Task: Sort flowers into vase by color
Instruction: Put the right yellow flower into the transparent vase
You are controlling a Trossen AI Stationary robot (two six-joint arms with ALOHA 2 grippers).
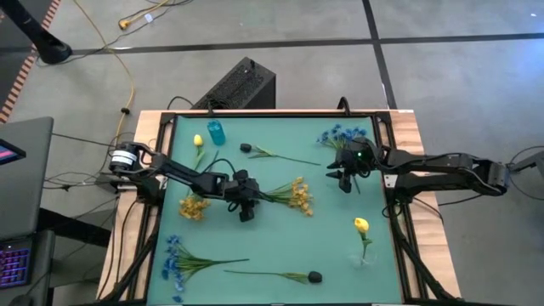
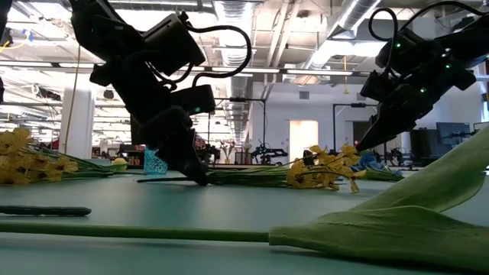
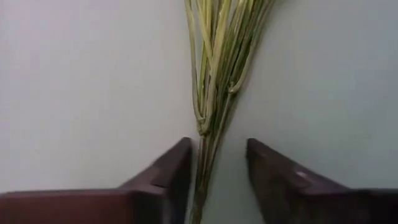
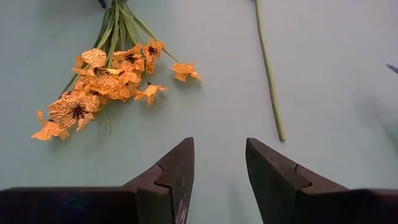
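My left gripper [image 1: 249,202] [image 3: 219,144] is down at the table and open. One finger stands on each side of the bunched green stems [image 3: 210,118] of a yellow blossom cluster [image 1: 297,195] that lies flat mid-table. My right gripper [image 1: 344,180] [image 4: 219,143] is open and hovers above the mat, just right of that cluster's blossoms [image 4: 102,84]. A small blue vase [image 1: 216,133] stands near the far edge. A yellow bud [image 1: 362,225] stands up near the right edge, its stem down in what looks like a clear vase [image 1: 365,255].
Lying on the green mat [image 1: 280,246]: a yellow bud sprig [image 1: 197,141], a dark bud sprig [image 1: 246,148], blue clusters [image 1: 344,134] [image 1: 174,255], a second yellow cluster [image 1: 194,206], and another dark bud sprig [image 1: 314,276] near the front edge. A black box [image 1: 242,83] sits beyond the table.
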